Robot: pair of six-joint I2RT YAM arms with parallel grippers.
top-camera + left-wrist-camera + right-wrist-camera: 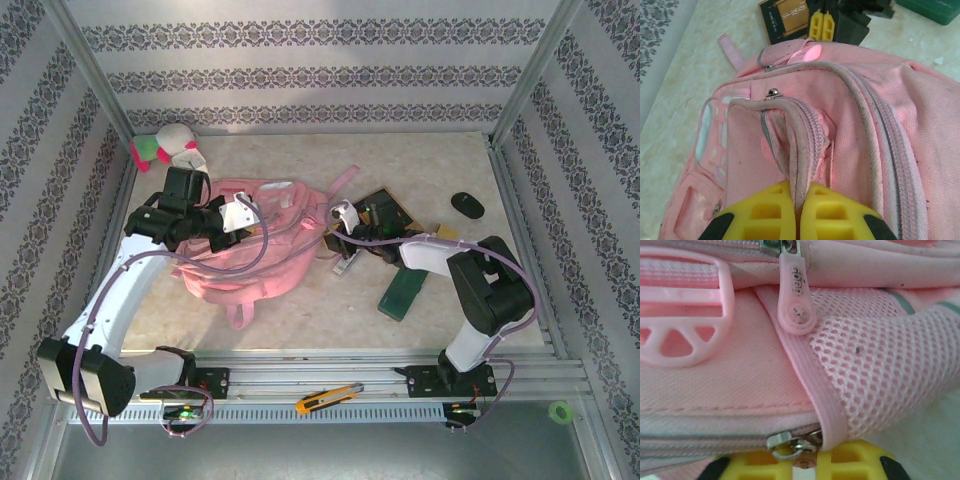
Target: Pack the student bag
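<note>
**Top external.** The bag (pixel 262 250) lies flat, left of the middle of the surface (pixel 310 320), with its straps trailing. It is soft fabric and slumps like something with little in it, so it should be light. It will sag and fold instead of lifting as one piece. The left tool (pixel 232 218) sits on its upper side and the right tool (pixel 345 218) at its right edge. A plush toy (pixel 165 148) sits in the far left corner, well apart. A green box (pixel 402 292) and a dark book (pixel 388 210) lie just right of the bag.

**Left wrist.** The left tool (pixel 799 202) has its yellow fingers (pixel 765 212) pressed together, pinching a raised fold of the zip edge. A metal slider (pixel 772 93) sits at the top of that fold. The fold stands up limply, so only the pinched layer would follow a pull. The stitched zip bands and trim look like the firmest places to hold. Gold writing on the book (pixel 785 17) is too small to read.

**Right wrist.** The right tool (pixel 807 462) is closed at the bag's lower edge. It seems to nip a metal zip slider (pixel 789 441) and the pink trim beside it. Above hangs a rubber pull (pixel 796 302) with raised letters, perhaps "good", though I cannot be sure. A plastic buckle (pixel 682 315) and a mesh pocket (pixel 885 370) flank it. The mesh looks stretchy and easy to snag, so it would make a poor hold.
</note>
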